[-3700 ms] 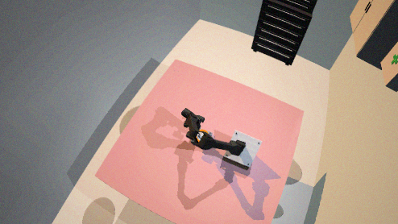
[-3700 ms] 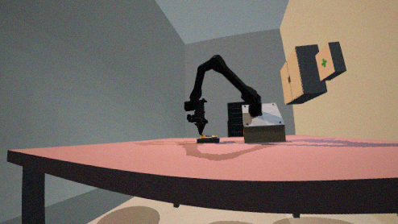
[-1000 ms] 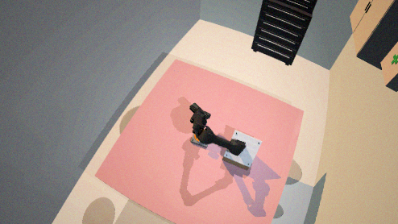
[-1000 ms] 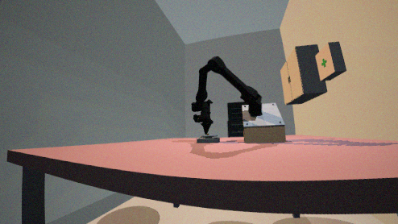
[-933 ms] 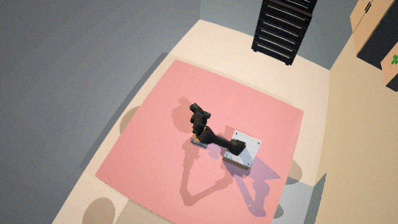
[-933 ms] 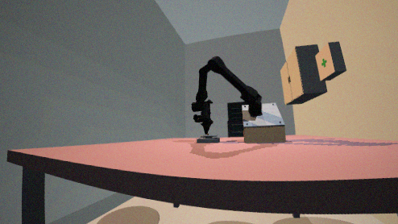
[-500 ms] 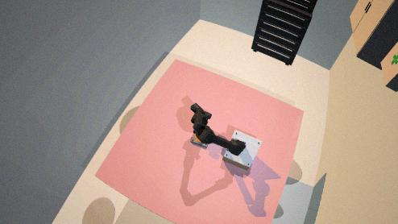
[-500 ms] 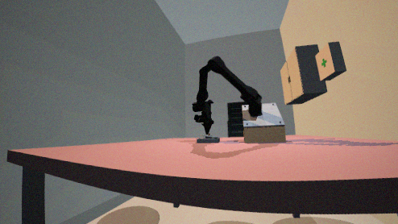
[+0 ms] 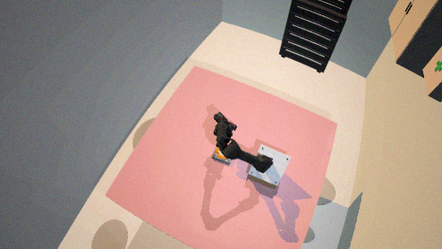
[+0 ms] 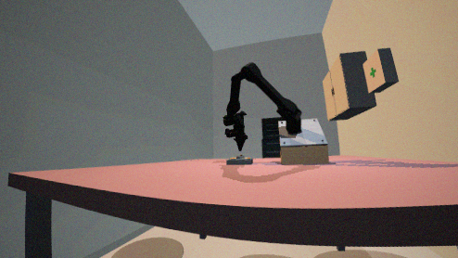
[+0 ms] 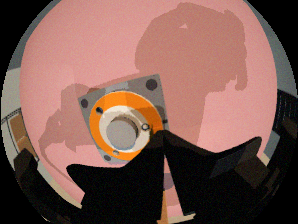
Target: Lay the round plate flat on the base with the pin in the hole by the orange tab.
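The grey square base (image 11: 156, 98) (image 10: 239, 162) lies on the table. An orange ring-shaped face (image 11: 108, 101) (image 9: 220, 154) with a cream middle surrounds the thick grey post (image 11: 121, 135). In the wrist view the orange face shows a dark hole (image 11: 99, 110) at its upper left, and a small ringed spot (image 11: 145, 127) lies right of the post. I cannot tell whether that spot is the pin in its hole, nor whether the plate lies fully flat; the orange tab is not clearly seen. My gripper (image 11: 161, 134) (image 10: 240, 149) is shut and empty, pointing down just above the plate's right edge in the wrist view. Contact cannot be told.
The arm stands on a box with a pale metal top (image 9: 281, 160) (image 10: 311, 132), beside the base on the pink table top (image 9: 170, 179) (image 10: 162, 186). A black drawer cabinet (image 9: 313, 33) stands beyond the table. The arm's shadows fall around the base.
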`<state>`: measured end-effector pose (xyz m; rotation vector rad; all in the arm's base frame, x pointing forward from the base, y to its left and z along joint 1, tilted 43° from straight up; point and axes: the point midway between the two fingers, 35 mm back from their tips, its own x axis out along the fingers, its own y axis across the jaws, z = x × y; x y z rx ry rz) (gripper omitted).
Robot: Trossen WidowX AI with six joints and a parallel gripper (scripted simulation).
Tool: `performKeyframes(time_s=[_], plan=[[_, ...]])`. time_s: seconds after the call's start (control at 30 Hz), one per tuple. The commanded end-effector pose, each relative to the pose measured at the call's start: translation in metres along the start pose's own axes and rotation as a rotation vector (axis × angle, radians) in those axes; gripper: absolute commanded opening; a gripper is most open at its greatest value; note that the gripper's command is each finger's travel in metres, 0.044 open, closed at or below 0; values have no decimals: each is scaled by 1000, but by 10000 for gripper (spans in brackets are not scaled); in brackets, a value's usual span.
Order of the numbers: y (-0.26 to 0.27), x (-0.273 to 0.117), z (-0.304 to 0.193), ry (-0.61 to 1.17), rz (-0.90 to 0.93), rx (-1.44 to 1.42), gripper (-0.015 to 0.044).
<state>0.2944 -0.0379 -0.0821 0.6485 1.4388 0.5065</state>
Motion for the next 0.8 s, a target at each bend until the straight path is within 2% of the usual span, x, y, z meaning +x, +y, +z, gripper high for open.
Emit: performKeyframes(time_s=[0.0, 0.77], plan=[[0, -24, 0, -7, -7, -6, 0], [0, -16, 2, -14, -4, -2, 0]])
